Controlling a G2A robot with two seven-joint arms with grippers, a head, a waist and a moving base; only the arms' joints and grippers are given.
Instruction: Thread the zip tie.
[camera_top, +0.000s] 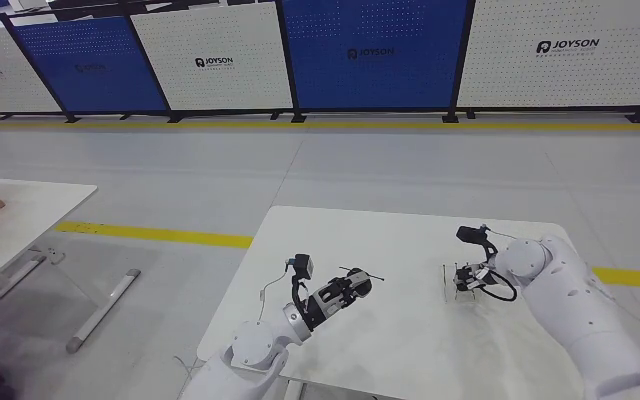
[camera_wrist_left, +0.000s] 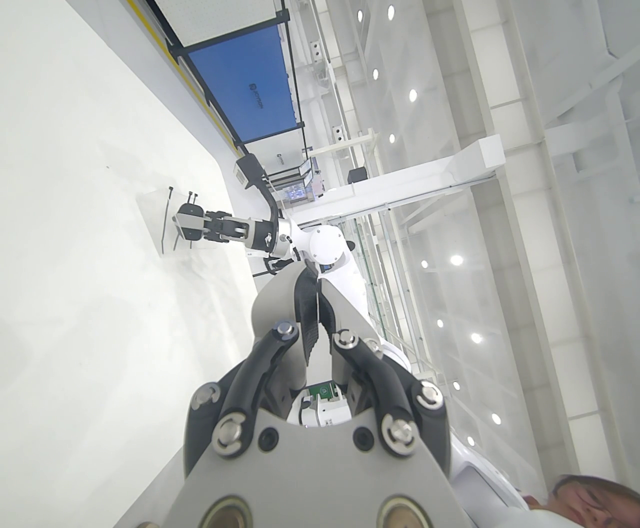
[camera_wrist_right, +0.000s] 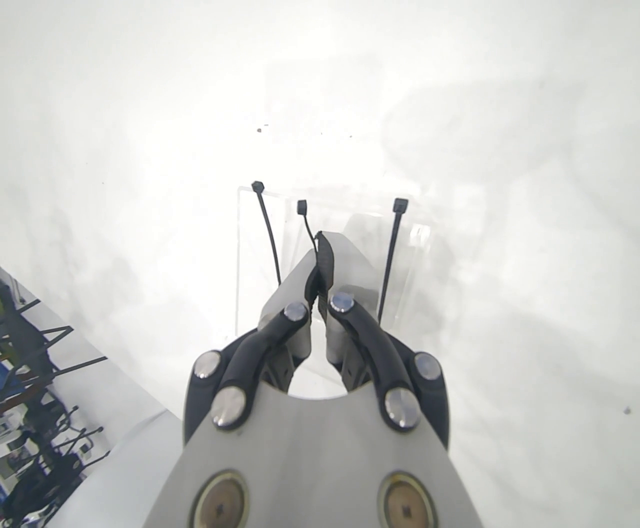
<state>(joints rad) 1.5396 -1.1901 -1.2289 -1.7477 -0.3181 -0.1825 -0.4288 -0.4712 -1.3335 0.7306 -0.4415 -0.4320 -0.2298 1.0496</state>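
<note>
The room is a big hall with blue and white panels (camera_top: 375, 55) at the back and a grey floor (camera_top: 300, 170) with a yellow line (camera_top: 150, 233) on it. The white table (camera_top: 400, 340) is plain and smooth. A second table (camera_top: 30, 205) stands well apart at the side.

On the table, on the right arm's side, a clear holder (camera_wrist_right: 250, 300) carries three ties. The right gripper (camera_wrist_right: 320, 252) is down at this holder. Its fingers are pressed together on the middle zip tie (camera_wrist_right: 307, 222), just under the head. The outer ties (camera_wrist_right: 270, 235) lie free beside it.

The left gripper (camera_top: 357, 286) hangs above the table, well apart from the holder. Its fingers are closed on another zip tie (camera_top: 362, 272), which sticks out on both sides.

I judge that the task is near its beginning: ties are gripped, but no tail is in a head yet. The next move, I think, needs a lift of the middle tie. After that a thin tail must meet a small head opening very exactly.
</note>
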